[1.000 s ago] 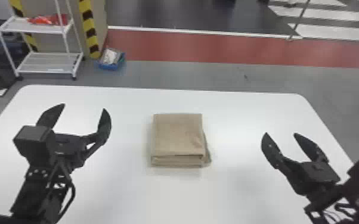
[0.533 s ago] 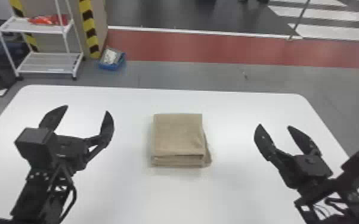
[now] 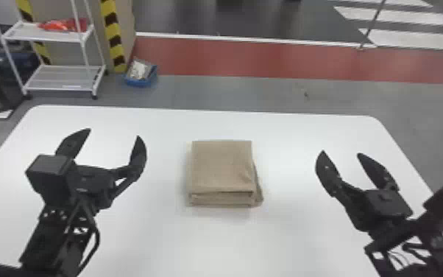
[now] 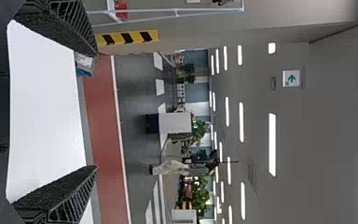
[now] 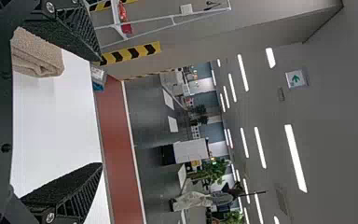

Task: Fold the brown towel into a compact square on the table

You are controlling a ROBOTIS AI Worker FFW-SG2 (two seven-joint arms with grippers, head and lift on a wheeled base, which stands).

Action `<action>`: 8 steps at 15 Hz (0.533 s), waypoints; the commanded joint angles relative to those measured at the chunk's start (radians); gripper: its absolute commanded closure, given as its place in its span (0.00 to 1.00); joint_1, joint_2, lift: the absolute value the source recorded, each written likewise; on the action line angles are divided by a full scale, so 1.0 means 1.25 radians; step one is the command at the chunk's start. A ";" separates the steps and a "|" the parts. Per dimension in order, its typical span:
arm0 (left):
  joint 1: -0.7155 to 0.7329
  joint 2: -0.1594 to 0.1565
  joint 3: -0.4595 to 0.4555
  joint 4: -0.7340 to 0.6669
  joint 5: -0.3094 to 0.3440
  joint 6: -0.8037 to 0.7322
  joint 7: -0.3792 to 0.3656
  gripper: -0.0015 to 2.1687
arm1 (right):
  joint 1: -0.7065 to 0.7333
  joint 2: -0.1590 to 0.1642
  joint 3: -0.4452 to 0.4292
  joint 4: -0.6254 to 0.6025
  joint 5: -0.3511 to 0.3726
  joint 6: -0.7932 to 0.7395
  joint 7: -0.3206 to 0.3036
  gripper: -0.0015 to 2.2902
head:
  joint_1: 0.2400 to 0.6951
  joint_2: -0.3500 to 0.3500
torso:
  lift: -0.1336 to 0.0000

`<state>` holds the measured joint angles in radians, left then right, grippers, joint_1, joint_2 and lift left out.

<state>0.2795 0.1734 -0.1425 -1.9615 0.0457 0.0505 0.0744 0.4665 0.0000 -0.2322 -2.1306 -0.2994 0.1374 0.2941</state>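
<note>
Brown, textured cloth folded in layers into a compact, nearly square block: this is the towel (image 3: 222,165), lying flat near the middle of a white, round-cornered table (image 3: 231,239). Its upper face is mostly smooth; the stacked folds show along the edge nearest me in the head view, and a small loose flap juts out low on its right side (the one untidy detail I can pick out from my distant seat). I see the same cloth in the right wrist view, its nap clearly visible.

The black left gripper (image 3: 114,133) hangs over the table to the left of the towel, well apart from it. I have it released, its two flat fingers (image 3: 138,154) spread wide. The black right gripper (image 3: 341,153), on the opposite side, is likewise released, with a broad gap between its fingertips, and it too is apart from the cloth.

Background, beyond the table: a white metal shelf unit (image 3: 62,88) with a red-orange item (image 3: 62,25) on its upper shelf, a small blue box (image 3: 140,81) with pale contents on the grey floor (image 3: 231,92), and a broad red floor band (image 3: 250,59) running across.
</note>
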 commanded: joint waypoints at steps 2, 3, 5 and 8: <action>0.000 0.000 -0.001 0.001 0.000 0.003 0.001 0.01 | 0.000 0.001 0.000 -0.003 0.003 0.005 -0.001 0.04 | 1.00 0.34 | 0.07; 0.000 0.000 -0.001 0.001 0.000 0.001 0.001 0.01 | 0.000 0.001 0.000 -0.005 0.003 0.005 -0.001 0.04 | 1.00 0.34 | 0.07; 0.000 0.001 -0.009 0.000 0.004 0.003 0.003 0.01 | 0.001 0.001 0.002 -0.005 0.004 0.007 -0.005 0.04 | 1.00 0.34 | 0.07; -0.003 0.000 -0.011 0.001 0.002 0.003 0.004 0.01 | 0.000 0.001 0.002 -0.005 0.003 0.012 -0.005 0.04 | 1.00 0.34 | 0.07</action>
<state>0.2793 0.1734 -0.1556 -1.9626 0.0482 0.0535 0.0786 0.4670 0.0000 -0.2301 -2.1368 -0.2959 0.1515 0.2882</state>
